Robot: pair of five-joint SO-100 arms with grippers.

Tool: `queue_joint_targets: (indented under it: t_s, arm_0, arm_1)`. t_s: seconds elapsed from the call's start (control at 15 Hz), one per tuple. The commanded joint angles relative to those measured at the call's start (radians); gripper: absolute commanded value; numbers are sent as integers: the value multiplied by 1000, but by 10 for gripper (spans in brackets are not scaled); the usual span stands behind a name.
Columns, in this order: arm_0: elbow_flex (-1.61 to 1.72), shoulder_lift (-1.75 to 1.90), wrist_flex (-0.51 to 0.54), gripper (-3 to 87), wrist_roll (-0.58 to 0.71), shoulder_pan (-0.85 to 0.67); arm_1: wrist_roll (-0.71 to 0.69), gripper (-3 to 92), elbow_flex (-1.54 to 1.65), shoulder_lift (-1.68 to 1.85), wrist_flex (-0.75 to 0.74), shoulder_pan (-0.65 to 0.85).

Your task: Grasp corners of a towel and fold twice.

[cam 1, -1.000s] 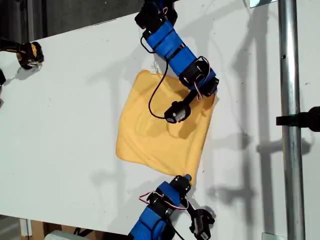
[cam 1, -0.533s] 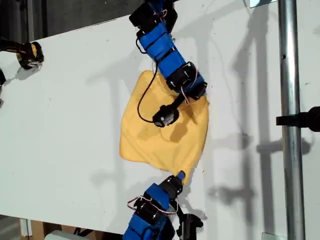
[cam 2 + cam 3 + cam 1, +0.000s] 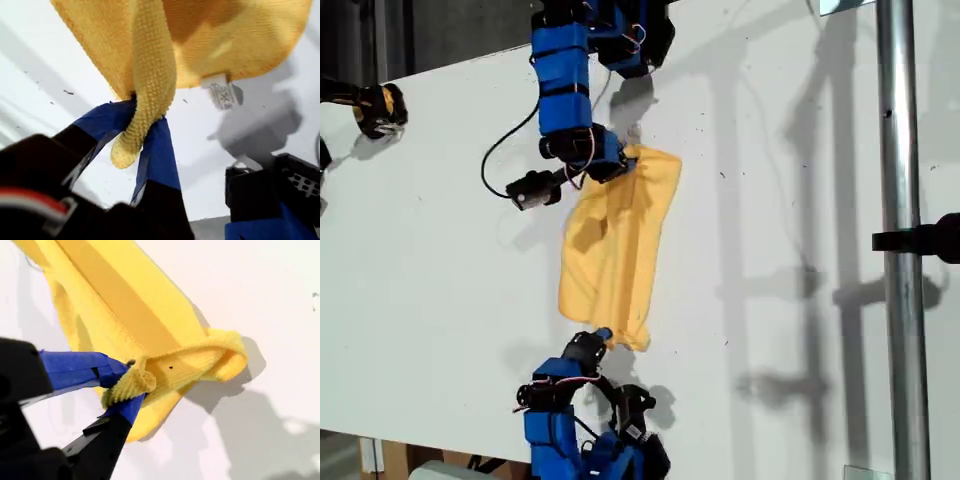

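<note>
- I judge the first fold to be in hand. The soft yellow-orange fuzzy towel (image 3: 615,240) lies on the white table (image 3: 440,250) as a narrow doubled strip, between the two arms in the exterior view.
- My first gripper (image 3: 140,125), its blue-taped jaws nearly closed, is clenched on one rounded corner. The lower layer, with its small white tag (image 3: 220,92), sits just beyond it.
- My second gripper (image 3: 127,385) is likewise pinched tight on another corner, the cloth bunched between its jaws.
- The next move, I reckon, is to lay both held corners squarely over the matching ones beneath, keeping the edge between them taut. Then I lower them, let go, and regrasp for the second fold.
</note>
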Motion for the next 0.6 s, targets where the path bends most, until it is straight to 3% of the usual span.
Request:
queue_joint_targets:
  t_s: [0.0,0.53]
  arm_0:
    - [-18,-14,-3,-15,60,-138]
    - [-299,-192,-57,-14,324,-394]
  arm_1:
    - [-6,-1,75,117,8,152]
    - [-156,-1,176,313,-51,552]
